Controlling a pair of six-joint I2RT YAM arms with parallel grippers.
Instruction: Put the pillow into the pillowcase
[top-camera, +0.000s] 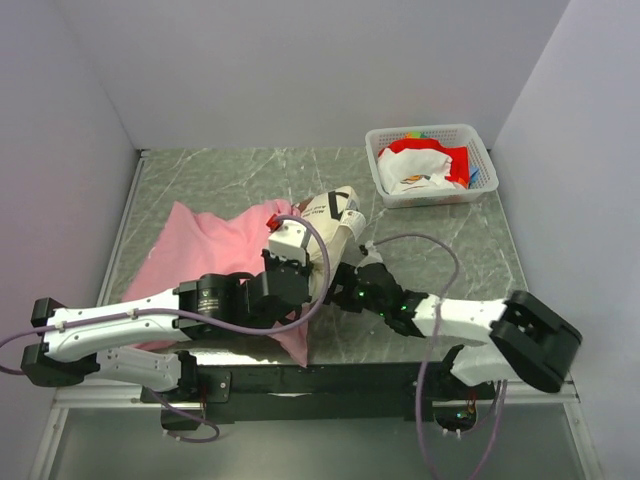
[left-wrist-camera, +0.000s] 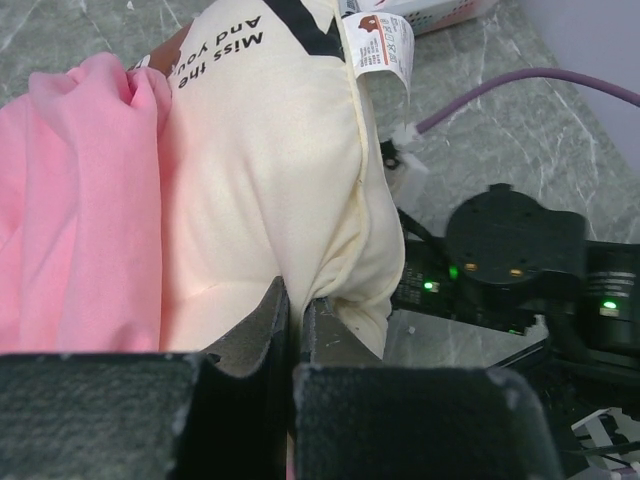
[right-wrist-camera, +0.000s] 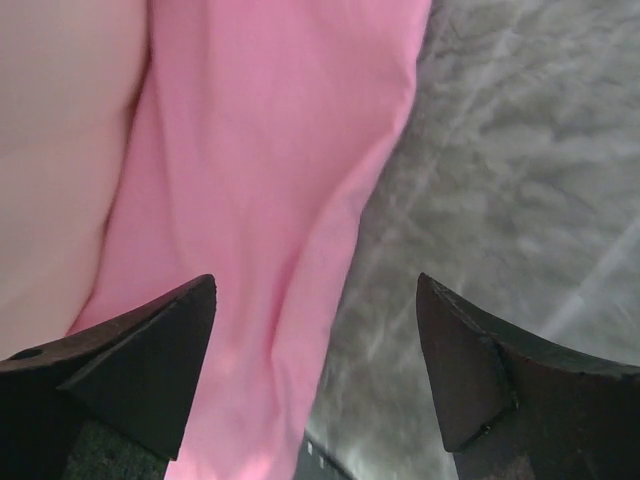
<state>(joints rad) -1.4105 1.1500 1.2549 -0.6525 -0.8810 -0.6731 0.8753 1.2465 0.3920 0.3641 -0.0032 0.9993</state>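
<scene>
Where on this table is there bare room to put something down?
Bare grey marble tabletop runs along the back wall, from the wrinkled pink fabric pillowcase to the white plastic basket. Another free patch lies in front of the basket. The near middle is crowded: cream-white pillow, pillowcase, left gripper and right gripper.

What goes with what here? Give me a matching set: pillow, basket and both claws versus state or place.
1 cream-white soft rectangular pillow
2 white plastic lattice basket
3 left claw
4 right claw

a open
b far right corner, holding red and white cloth
c shut, tips at the pillow's edge
d partly covered by the thin pink fabric pillowcase

Pairs: 1-d, 2-b, 3-c, 4-a
</scene>
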